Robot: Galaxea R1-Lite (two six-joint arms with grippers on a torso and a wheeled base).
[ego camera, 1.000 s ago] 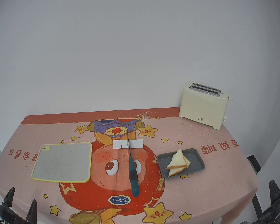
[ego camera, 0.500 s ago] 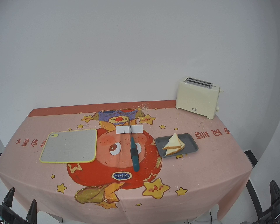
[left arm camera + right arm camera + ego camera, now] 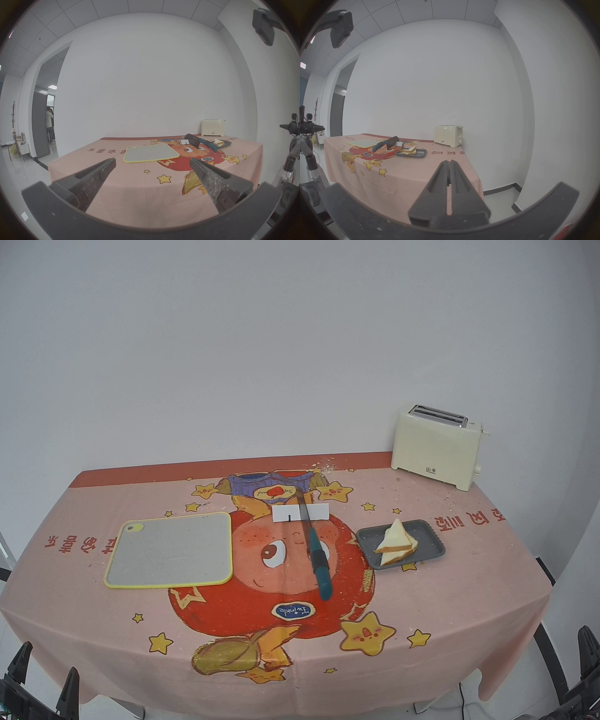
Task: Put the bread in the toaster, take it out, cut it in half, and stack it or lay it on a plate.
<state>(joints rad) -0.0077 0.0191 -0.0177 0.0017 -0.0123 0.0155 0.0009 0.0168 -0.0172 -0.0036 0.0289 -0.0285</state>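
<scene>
— Where's the bread [image 3: 395,539] got to?

— On the grey plate [image 3: 431,544], right of the table's middle from the robot's side. There are two triangular halves, one stacked on the other.

— And the toaster [image 3: 437,445]?

— Far right corner, by the wall, well apart from the plate. It's cream, with two slots on top. There's a small dark mark printed low on its front, too small for me to make out.

— Any other writing?

— Plenty on the tablecloth [image 3: 494,596]. There are red characters near the plate, on its far right. More run along the left edge near the cutting board [image 3: 170,549], and both lots are upside down from the robot's side. A blue oval label [image 3: 294,610] with white lettering sits just beside the butt of the knife [image 3: 320,565]. The purple band on the cartoon face at the far side carries small print as well.

— How's the knife lying?

— Teal handle toward the robot, blade pointing away, its far end crossing a white card [image 3: 300,512]. It's between the board and the plate, touching neither.

— The claws?

— Both hang low, off the table's near edge. The left gripper [image 3: 152,161] has its fingers spread wide, released. The right gripper [image 3: 449,162] is clenched, finger pressed against finger, empty.
</scene>
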